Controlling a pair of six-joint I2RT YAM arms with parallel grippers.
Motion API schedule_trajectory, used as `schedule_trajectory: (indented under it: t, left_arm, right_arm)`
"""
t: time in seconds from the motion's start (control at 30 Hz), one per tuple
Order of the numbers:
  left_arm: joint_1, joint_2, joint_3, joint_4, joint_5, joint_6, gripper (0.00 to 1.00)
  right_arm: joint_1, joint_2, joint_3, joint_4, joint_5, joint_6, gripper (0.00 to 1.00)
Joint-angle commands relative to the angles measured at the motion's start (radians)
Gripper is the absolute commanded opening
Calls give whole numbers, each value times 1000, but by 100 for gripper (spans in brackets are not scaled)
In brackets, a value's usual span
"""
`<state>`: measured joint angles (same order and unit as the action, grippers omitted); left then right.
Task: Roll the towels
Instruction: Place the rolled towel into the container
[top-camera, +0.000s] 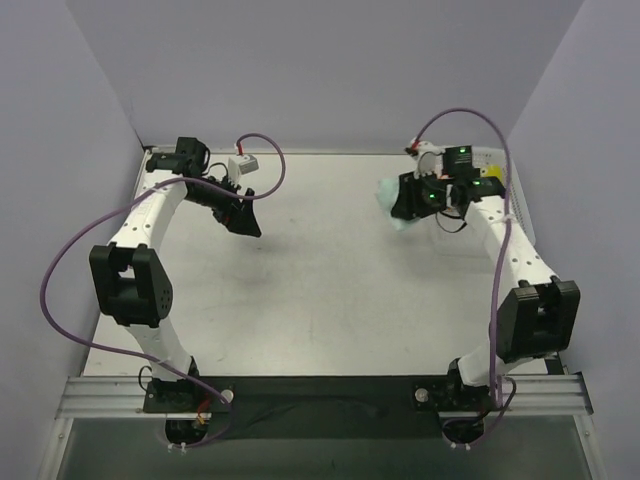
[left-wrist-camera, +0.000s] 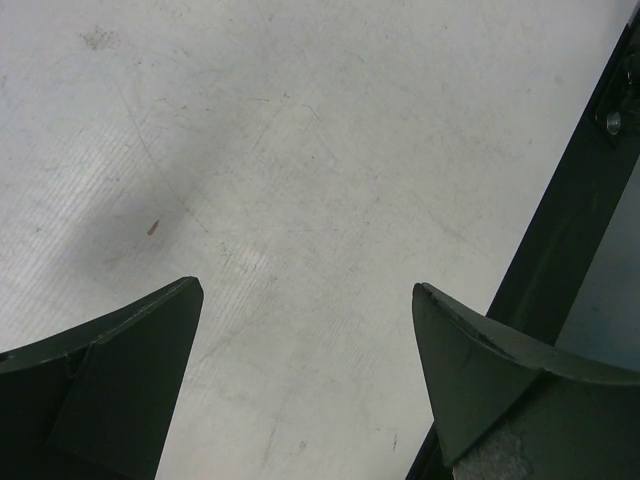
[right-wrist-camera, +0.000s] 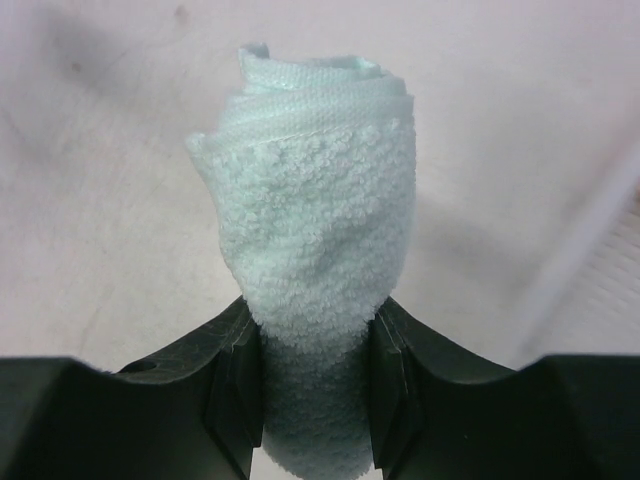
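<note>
Right end effector (right-wrist-camera: 315, 330) clamps the rolled mint-green towel (right-wrist-camera: 310, 200) at far right of the surface (top-camera: 330, 280). Left end effector (left-wrist-camera: 305, 290) gapes wide, empty. Rolling looks done; next I'd need a placing spot, gentle release.

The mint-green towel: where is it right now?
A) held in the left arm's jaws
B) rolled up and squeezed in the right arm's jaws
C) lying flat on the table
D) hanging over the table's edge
B: the right wrist view shows the mint-green towel rolled into a bundle and pinched between the right arm's jaws, while the left arm's jaws stand wide open over the bare table.
</note>
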<state>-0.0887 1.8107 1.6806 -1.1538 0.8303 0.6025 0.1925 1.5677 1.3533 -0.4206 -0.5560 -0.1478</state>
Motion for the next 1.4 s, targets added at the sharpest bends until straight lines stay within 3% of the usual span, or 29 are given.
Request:
schedule_trajectory:
  t: [0.0,0.17,0.43,0.8,1.37]
  left_arm:
    - [1,-83,2,45,-5,-56,97]
    - [1,-93,-18,49,-28,-101,97]
    - [0,-114,-70,66,-52,-107,97]
    - [4,-120,-94,66,-100,-104,97]
    - [10,-91,-78,63,-126,-99,97]
  right_arm:
    - [-163,-81,98,-144,-41,-70,0]
    - [-402,-3,226,-372,88,-258,0]
    - [-508,139,257,-394,346,-308,0]
    - [-522,350,279,-290,467,-243,0]
    - [-515,485,326,-199,522,-216,0]
